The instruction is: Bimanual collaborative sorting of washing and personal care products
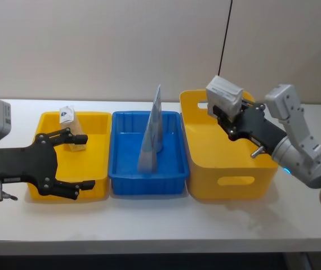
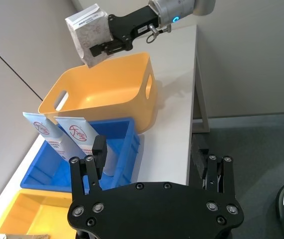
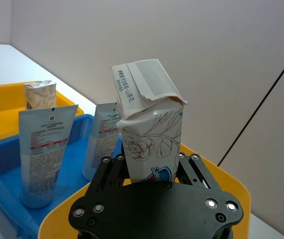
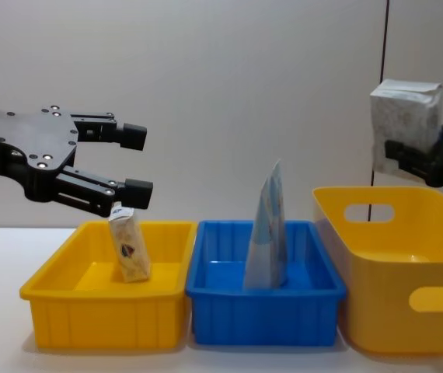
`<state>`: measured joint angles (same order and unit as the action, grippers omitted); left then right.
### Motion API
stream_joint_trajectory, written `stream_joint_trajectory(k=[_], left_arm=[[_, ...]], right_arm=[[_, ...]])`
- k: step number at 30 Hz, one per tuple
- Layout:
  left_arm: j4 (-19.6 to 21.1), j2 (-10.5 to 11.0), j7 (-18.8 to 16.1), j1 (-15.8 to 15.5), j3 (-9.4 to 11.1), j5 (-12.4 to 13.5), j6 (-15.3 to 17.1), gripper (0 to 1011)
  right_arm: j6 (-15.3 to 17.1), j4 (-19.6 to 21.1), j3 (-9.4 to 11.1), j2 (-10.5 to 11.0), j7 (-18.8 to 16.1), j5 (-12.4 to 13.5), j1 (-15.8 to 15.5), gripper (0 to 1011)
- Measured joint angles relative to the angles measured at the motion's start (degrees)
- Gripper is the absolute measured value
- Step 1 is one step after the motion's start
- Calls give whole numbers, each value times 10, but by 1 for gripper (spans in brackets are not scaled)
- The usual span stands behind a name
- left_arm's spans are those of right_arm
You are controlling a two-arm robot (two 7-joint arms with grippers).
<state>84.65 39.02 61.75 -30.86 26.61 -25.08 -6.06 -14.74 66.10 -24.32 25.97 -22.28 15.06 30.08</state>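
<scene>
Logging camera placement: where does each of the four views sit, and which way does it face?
Head: high, facing down at the table; left gripper over the low yellow bin, right gripper holding the grey pack above the tall yellow bin.
Chest: low, facing across at the bins' sides; grippers enter from both edges.
Left wrist: behind its open fingers, facing the right gripper.
Right wrist: behind the grey pack, facing pouches and tan pack.
Shared: all four show the grey pack.
</scene>
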Motion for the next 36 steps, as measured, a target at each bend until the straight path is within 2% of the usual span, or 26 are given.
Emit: stream_joint_trajectory(k=[12,22,25,36], left_arm=[[0,0,0,0,0,0,0,1001],[0,0,0,0,0,0,0,1002],[0,0,0,0,0,0,0,1002],[0,0,0,0,0,0,0,1001]], right_arm=[[-23,-88,-7,-40,5,-21,56,357],[-50,-186,-7,-73,13,-35,111,357],[-60,-227,-7,-85,16,-40,132,357],[-76,-309,-6,-111,38,-57,174,357]])
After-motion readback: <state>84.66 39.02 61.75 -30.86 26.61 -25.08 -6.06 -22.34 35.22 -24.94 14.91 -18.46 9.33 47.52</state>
